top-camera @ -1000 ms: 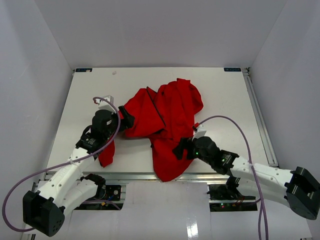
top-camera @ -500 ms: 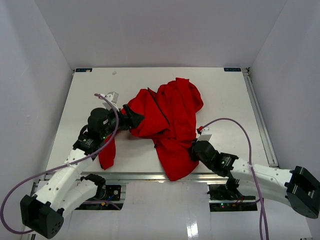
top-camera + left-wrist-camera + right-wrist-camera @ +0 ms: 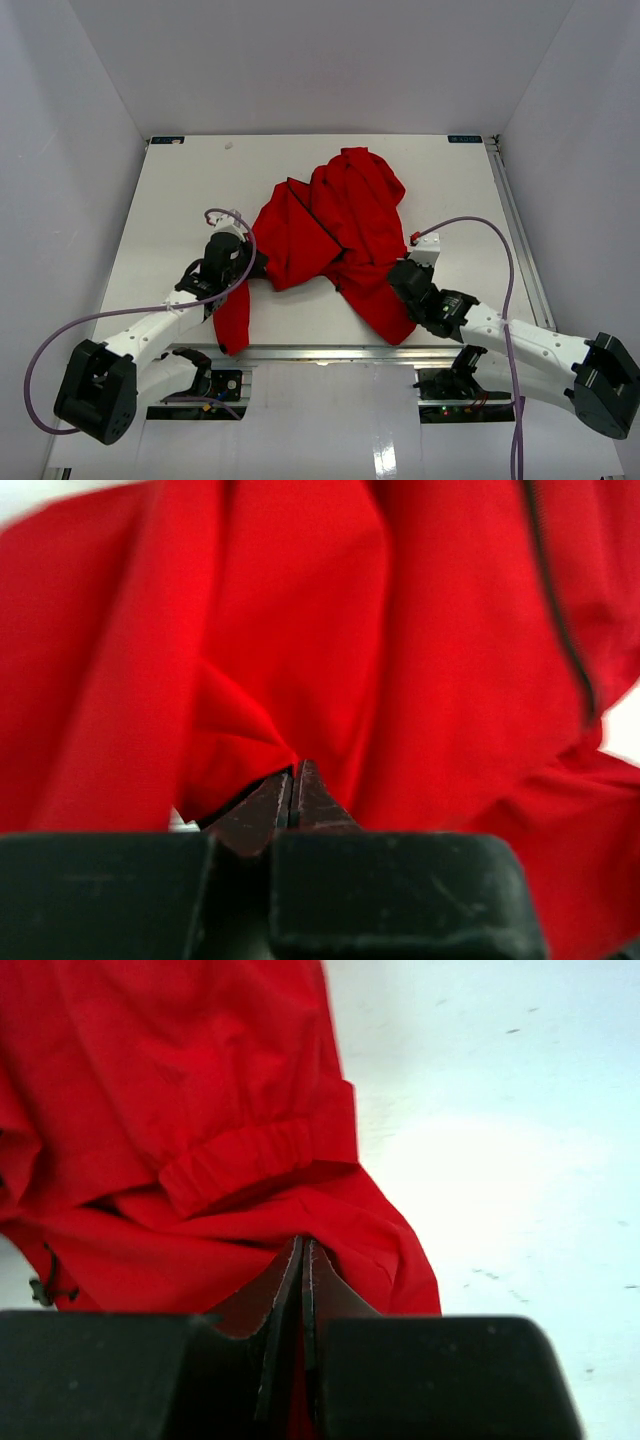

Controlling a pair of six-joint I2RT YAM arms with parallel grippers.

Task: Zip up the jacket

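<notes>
The jacket [image 3: 330, 225] is soft red cloth, matt and creased into folds, with a puckered elastic cuff [image 3: 250, 1160]. Its zipper [image 3: 560, 630] is a dark, finely toothed strip. The counter [image 3: 180, 200] is white, smooth and matt, flecked with small dark marks; a bare silvery metal rail [image 3: 300, 351] runs along its near edge. The left arm's fingers [image 3: 320, 805] look like dark, matt, scuffed plastic. The arm shells [image 3: 530, 345] are white, slightly glossy plastic.

We see two arms, the left arm [image 3: 150, 335] and the right arm [image 3: 525, 340], both with white shells and black joints. Purple cables [image 3: 470, 219] loop along them. Up close, the left gripper [image 3: 295, 772] has dark, tapered fingers [image 3: 258, 808] on a scuffed black block [image 3: 390, 890].
</notes>
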